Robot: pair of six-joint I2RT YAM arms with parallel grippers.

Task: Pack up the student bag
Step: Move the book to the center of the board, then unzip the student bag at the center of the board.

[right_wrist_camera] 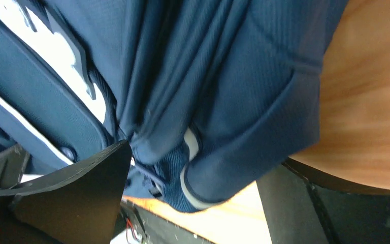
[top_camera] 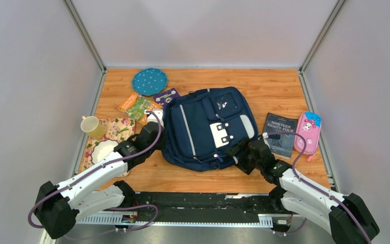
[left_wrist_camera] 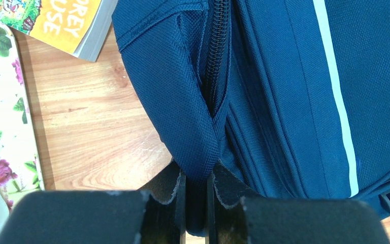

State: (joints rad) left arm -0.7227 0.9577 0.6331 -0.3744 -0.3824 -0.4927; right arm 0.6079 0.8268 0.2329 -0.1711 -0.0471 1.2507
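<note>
Where the table [top_camera: 269, 86] begins on your left: a yellow mug [top_camera: 92, 126] stands upright at the top corner of a floral placemat [top_camera: 117, 129].
Dish: a white scalloped dish [top_camera: 103, 150] sits on the near part of that placemat, just beside the left arm.
Picture book: you have an orange and green paperback [top_camera: 138, 107] lying flat beyond the placemat, its corner near the bag's left edge.
Blue disc: a teal polka-dot round piece [top_camera: 150, 81] lies toward the back of the table.
Purple card: a small purple pack [top_camera: 166, 96] lies between the disc and the bag's top left corner.
Left gripper [left_wrist_camera: 197, 178]: your fingers [left_wrist_camera: 168, 187] are nearly together, pinching a fold of navy fabric on the bag's left side, next to a zip.
Student bag [top_camera: 208, 127]: it lies flat at the middle of the table, front pockets and white patch facing up.
Right gripper [right_wrist_camera: 201, 157]: your jaws stand wide apart around the bag's near right corner; you cannot tell whether they press on it.
Novel: a dark copy of Nineteen Eighty-Four [top_camera: 280, 134] lies right of the bag.
Pencil case: the pink pencil case [top_camera: 307, 132] lies just beside the novel, at the right edge.
</note>
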